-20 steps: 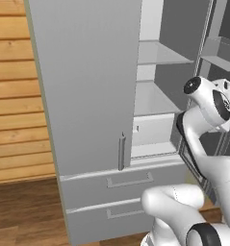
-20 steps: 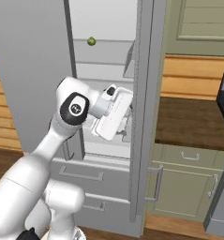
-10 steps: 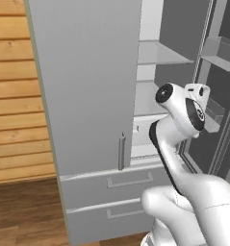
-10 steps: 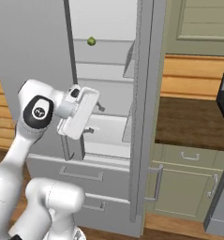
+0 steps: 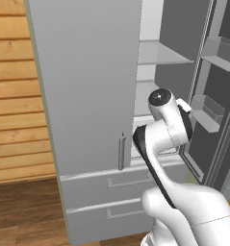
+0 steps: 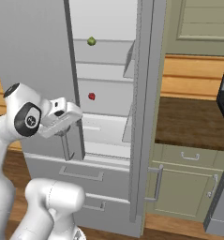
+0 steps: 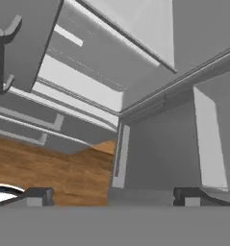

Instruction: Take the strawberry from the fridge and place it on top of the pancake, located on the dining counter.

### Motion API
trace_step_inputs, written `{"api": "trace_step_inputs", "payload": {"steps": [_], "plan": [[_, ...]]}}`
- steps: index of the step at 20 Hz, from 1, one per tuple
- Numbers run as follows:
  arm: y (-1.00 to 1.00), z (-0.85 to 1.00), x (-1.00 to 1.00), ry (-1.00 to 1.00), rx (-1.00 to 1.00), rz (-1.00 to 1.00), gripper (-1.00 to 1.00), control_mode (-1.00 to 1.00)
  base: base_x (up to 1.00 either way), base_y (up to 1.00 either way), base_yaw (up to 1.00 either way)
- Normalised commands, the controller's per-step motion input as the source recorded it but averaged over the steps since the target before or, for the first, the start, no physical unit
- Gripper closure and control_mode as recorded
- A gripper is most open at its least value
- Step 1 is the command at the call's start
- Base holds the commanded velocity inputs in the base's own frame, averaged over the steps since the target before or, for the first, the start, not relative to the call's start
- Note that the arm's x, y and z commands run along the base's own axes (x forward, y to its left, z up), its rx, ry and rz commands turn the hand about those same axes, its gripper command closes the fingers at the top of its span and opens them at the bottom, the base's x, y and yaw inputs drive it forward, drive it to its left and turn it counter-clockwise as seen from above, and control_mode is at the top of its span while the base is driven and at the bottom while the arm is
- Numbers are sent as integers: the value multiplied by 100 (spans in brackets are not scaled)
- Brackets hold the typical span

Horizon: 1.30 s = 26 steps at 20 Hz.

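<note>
The fridge (image 5: 87,86) stands with its left door shut and its right door (image 6: 144,117) swung open. The strawberry (image 6: 91,96), a tiny red berry, rests on a middle shelf of the white interior. My hand (image 6: 62,118) hangs outside the opening, in front of the left door's edge, left of and below the berry. In the hand view my gripper (image 7: 111,196) is open, its tips wide apart with nothing between them. It looks down at the fridge's lower drawers (image 7: 25,122) and the wood floor (image 7: 54,168). The pancake and the dining counter are out of view.
A small green round fruit (image 6: 91,41) sits on the shelf above the berry. The left door's bar handle (image 6: 65,146) hangs just below my hand. Bins (image 5: 208,111) line the open right door. A dark counter on olive cabinets (image 6: 193,122) lies to the right.
My arm has swung back out of the fridge opening, toward the shut left door, uncovering the strawberry in the right base view. The jaws stayed open.
</note>
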Motion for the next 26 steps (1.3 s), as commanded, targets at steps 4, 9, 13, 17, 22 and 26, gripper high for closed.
{"api": "trace_step_inputs", "payload": {"steps": [4,9,13,17,22,26], "plan": [[74,-49,29,-39,69,-29,-100,-100,0,0,0],[57,-20,30,-23,45,-24,-100,-100,0,0,0],[53,-4,38,0,14,0,-100,-100,0,0,0],[43,-29,79,0,7,0,-100,-100,0,0,0],[12,-23,69,4,5,0,-100,-100,0,0,0],[0,-28,49,6,-8,0,-100,-100,0,0,0]]}}
